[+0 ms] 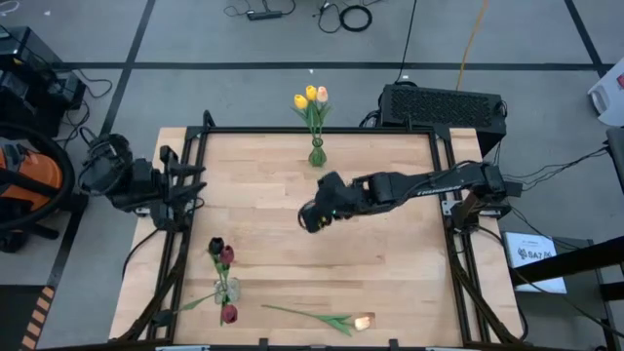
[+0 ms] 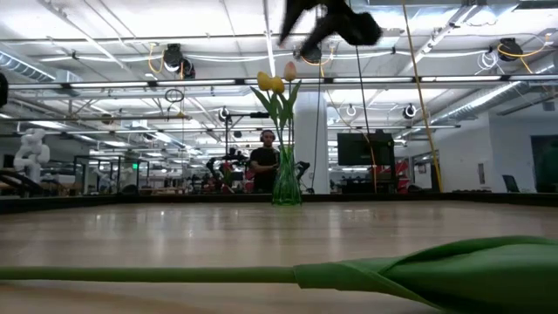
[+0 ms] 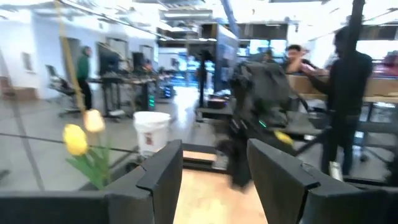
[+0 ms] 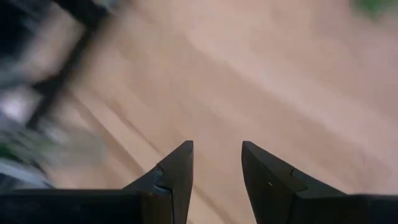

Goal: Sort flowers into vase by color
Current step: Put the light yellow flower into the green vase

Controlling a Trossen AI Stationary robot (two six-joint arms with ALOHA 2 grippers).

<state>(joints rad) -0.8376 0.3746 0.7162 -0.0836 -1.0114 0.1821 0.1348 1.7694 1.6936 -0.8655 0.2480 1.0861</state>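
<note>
Two tools, both fingers apart, empty – right tool above mid-table; left tool at table's edge

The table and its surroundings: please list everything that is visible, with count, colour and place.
Table: one, light wood, dark frame, centre.
Far vase: one, green glass, far edge; holds two yellow tulips and one peach-pink tulip.
Near vase: one, clear glass, near left; holds near-black and dark red tulips; another dark red head shows beside it.
Loose tulip: one, pale peach head, green stem, lying at the near edge.
Black box: one, behind the far right corner.
People: several, in the room behind.
Left gripper: open, empty, at the left edge.
Right gripper: open, empty, above the table's middle.
</note>
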